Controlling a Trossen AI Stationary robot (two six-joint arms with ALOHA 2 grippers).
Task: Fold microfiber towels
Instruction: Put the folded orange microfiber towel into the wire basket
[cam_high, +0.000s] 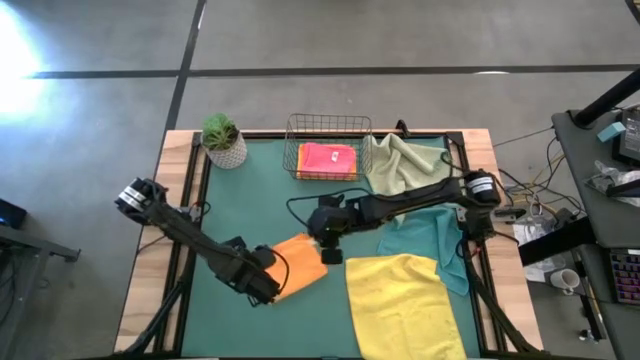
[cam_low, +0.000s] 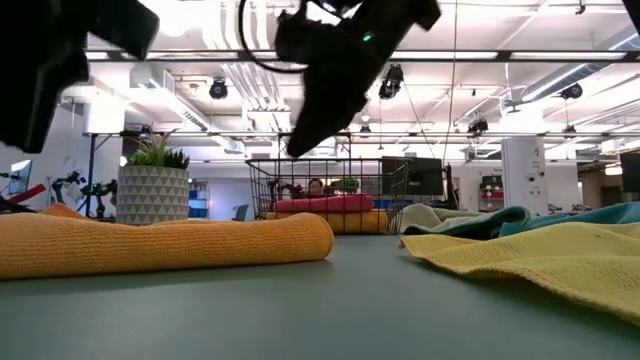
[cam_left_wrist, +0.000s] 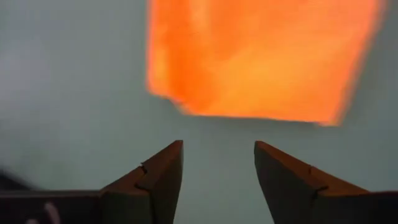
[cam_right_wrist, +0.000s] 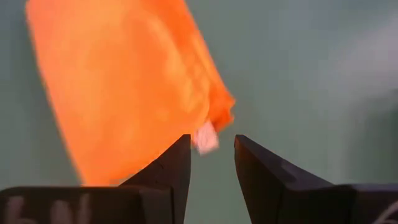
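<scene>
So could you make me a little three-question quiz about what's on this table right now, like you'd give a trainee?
1. True or false: the folded orange towel is lying on the green mat, with neither arm's fingers holding it.
2. Multiple choice: what lies on top inside the wire basket? A) a yellow towel B) a pink towel C) the potted plant
3. Fill in: the yellow towel lies spread out in front of the ____ towel.

Key:
1. True. The left gripper and the right gripper both have open fingers, free of the cloth.
2. B, the pink towel.
3. Teal.
</scene>
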